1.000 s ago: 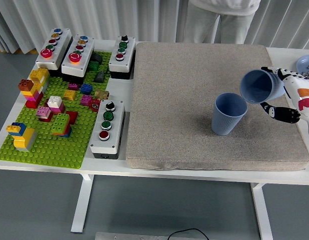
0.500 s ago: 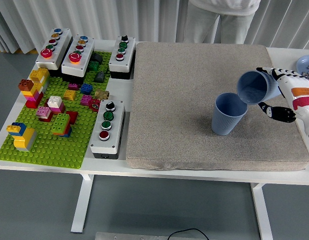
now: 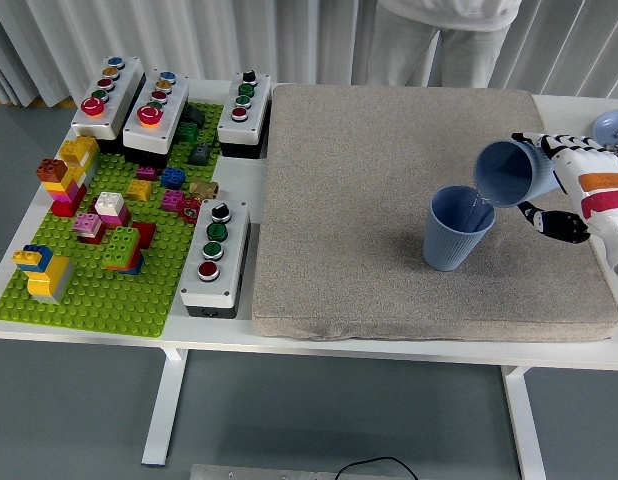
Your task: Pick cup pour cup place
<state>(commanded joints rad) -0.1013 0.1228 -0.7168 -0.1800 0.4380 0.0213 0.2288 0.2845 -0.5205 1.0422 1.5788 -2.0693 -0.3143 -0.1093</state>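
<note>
I see a blue cup (image 3: 511, 173) tipped on its side, mouth left and down, just over the rim of an upright blue cup (image 3: 457, 228) on the grey mat (image 3: 389, 170) covering the white tabletop (image 3: 239, 320). My right hand (image 3: 561, 185) wraps its fingers around the tilted cup.

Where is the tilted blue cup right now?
In the head view, the tilted cup is at the right, held in the robot's right hand above the grey mat, its mouth over the upright cup.
</note>
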